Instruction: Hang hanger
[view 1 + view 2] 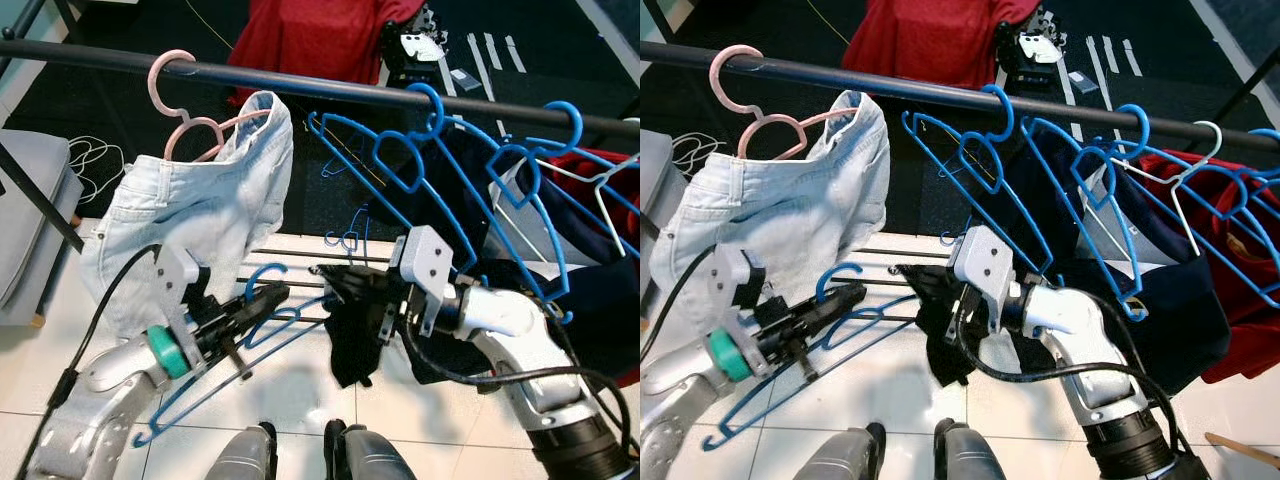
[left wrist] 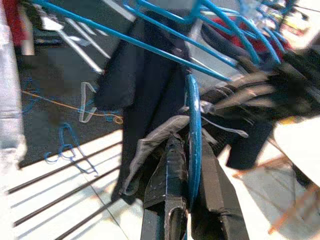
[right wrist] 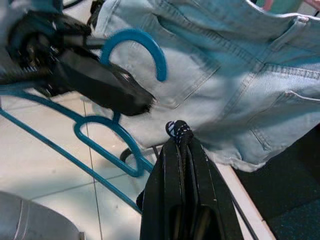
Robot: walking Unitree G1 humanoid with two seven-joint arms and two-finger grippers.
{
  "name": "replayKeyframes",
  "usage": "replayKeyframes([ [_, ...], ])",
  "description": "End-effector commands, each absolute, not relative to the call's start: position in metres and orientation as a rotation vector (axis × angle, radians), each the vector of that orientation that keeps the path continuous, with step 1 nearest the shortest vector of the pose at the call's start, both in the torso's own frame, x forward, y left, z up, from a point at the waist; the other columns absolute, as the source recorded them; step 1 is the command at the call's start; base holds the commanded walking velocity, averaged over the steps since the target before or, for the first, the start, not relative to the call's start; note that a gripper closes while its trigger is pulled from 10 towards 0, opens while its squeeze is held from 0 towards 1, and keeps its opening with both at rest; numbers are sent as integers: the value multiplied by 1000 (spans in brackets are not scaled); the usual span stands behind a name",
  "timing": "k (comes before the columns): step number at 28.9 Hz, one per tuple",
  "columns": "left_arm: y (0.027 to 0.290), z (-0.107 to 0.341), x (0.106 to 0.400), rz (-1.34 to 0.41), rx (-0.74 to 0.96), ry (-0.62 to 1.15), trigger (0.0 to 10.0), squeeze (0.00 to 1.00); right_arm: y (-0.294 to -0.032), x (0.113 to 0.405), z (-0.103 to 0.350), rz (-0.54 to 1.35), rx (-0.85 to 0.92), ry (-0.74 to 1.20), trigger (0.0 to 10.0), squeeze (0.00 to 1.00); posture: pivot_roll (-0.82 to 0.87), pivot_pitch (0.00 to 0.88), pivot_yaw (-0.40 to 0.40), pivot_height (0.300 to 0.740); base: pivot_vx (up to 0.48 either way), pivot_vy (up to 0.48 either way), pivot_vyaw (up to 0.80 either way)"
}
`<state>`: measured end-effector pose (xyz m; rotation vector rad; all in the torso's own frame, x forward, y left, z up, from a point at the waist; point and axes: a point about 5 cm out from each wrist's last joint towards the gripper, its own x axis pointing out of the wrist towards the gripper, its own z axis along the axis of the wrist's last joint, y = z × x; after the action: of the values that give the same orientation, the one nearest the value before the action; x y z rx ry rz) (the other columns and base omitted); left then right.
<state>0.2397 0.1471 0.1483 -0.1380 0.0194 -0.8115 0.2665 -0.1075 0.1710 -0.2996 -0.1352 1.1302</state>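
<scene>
A blue hanger (image 1: 262,322) is held below the dark rail (image 1: 330,88), hook up and body slanting down toward my left. My left gripper (image 1: 268,298) is shut on its neck; in the left wrist view the blue bar (image 2: 194,140) runs between the black fingers (image 2: 167,170). My right gripper (image 1: 335,285) faces it from the right, shut on a black garment (image 1: 355,345) that hangs down from its tips. In the right wrist view the shut fingers (image 3: 170,165) pinch dark cloth, with the hanger's hook (image 3: 137,40) just ahead.
On the rail hang a pink hanger (image 1: 170,80) with pale denim shorts (image 1: 200,210), several blue hangers (image 1: 420,150) and a white one (image 1: 600,190) with dark and red clothes. A grey seat (image 1: 30,200) stands at left. Loose blue hangers (image 1: 345,235) lie on the floor.
</scene>
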Motion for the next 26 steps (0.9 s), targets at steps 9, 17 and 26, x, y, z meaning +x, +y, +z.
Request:
replayKeyframes([
  [9, 135, 147, 258, -654, -324, 9, 10000, 0, -83, 242, 158, 1266, -281, -99, 10000, 0, -69, 121, -20, 740, 0, 0, 0],
  [17, 141, 151, 270, -562, -397, -10, 10000, 0, -92, 226, 141, 1383, -402, 23, 10000, 0, -72, 116, -16, 740, 0, 0, 0],
  [26, 148, 151, 277, -487, -421, -13, 10000, 0, -97, 233, 156, 1292, -345, -18, 10000, 0, -82, 118, -5, 740, 0, 0, 0],
])
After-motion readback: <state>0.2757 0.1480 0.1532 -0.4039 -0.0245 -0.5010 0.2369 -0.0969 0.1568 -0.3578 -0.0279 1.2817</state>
